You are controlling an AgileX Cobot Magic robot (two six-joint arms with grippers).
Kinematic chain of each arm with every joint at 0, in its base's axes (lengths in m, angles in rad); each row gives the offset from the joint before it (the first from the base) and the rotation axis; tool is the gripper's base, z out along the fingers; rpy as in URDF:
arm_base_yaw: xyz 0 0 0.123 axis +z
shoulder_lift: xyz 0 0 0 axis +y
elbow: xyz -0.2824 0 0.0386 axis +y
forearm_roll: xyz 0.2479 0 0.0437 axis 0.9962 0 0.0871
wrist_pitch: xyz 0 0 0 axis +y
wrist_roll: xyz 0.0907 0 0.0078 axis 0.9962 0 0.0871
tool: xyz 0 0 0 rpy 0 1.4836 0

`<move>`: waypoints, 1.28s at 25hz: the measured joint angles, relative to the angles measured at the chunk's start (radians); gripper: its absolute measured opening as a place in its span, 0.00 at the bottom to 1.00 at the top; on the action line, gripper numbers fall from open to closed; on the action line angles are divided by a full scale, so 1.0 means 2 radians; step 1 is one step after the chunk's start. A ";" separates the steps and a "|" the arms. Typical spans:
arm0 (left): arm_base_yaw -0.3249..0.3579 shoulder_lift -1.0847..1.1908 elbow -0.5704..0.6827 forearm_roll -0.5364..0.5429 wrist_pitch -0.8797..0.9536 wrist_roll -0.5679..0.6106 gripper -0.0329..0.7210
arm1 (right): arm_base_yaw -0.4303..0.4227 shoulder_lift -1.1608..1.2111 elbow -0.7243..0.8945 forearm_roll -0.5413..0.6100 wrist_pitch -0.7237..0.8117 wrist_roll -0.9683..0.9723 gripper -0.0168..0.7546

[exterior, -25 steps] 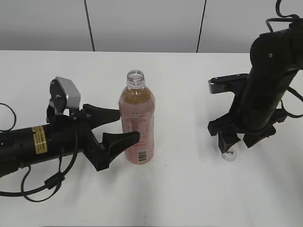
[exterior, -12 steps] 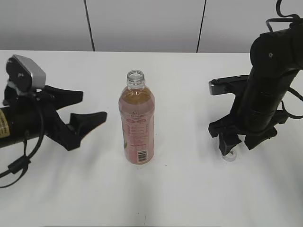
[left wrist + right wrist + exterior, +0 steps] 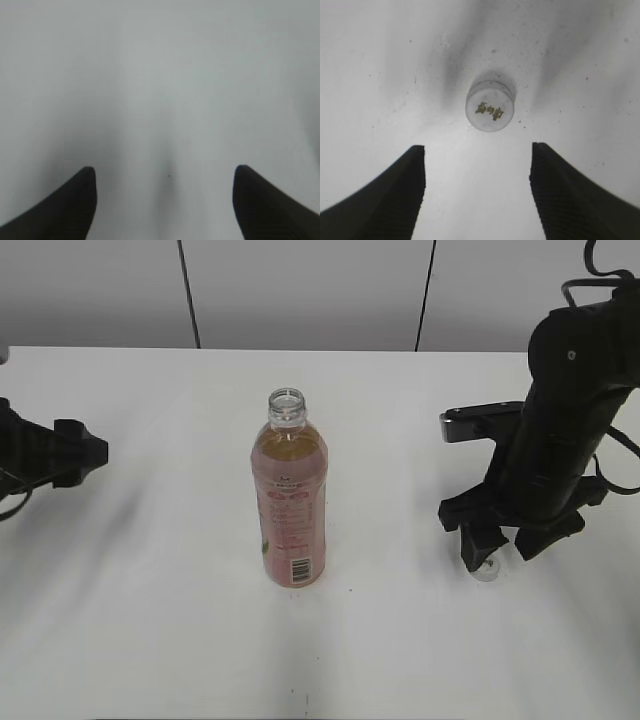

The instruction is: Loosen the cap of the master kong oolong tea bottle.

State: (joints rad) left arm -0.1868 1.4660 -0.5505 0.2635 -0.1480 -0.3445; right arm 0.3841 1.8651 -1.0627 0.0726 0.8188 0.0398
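The master kong oolong tea bottle (image 3: 290, 500) stands upright in the middle of the white table, its neck open with no cap on it. The white cap (image 3: 486, 569) lies on the table at the right, under my right gripper (image 3: 505, 543). In the right wrist view the cap (image 3: 490, 106) lies flat just beyond the open, empty fingers (image 3: 477, 160). My left gripper (image 3: 70, 455) is at the far left edge of the exterior view, far from the bottle. In the left wrist view its fingers (image 3: 164, 180) are spread wide over bare table.
A white table (image 3: 150, 640) with a grey panelled wall behind it. The right arm's dark body (image 3: 565, 410) rises above the cap at the right.
My left gripper has let go of the bottle and drawn back left, almost out of the exterior view. The bottle stands where it was. The right arm has barely moved.
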 joint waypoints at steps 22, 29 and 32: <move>0.059 -0.333 -0.021 -0.071 0.368 0.040 0.68 | 0.000 -0.288 0.060 -0.016 0.159 0.003 0.66; 0.059 -0.456 -0.021 -0.080 0.516 0.084 0.67 | 0.000 -0.439 0.151 -0.040 0.179 0.015 0.66; 0.059 -0.502 -0.021 -0.084 0.555 0.102 0.66 | 0.000 -0.511 0.191 -0.042 0.178 0.015 0.66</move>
State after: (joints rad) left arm -0.0690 0.4612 -0.5925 0.0962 0.9617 -0.1403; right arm 0.3841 0.8428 -0.6801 -0.0118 1.1755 0.0699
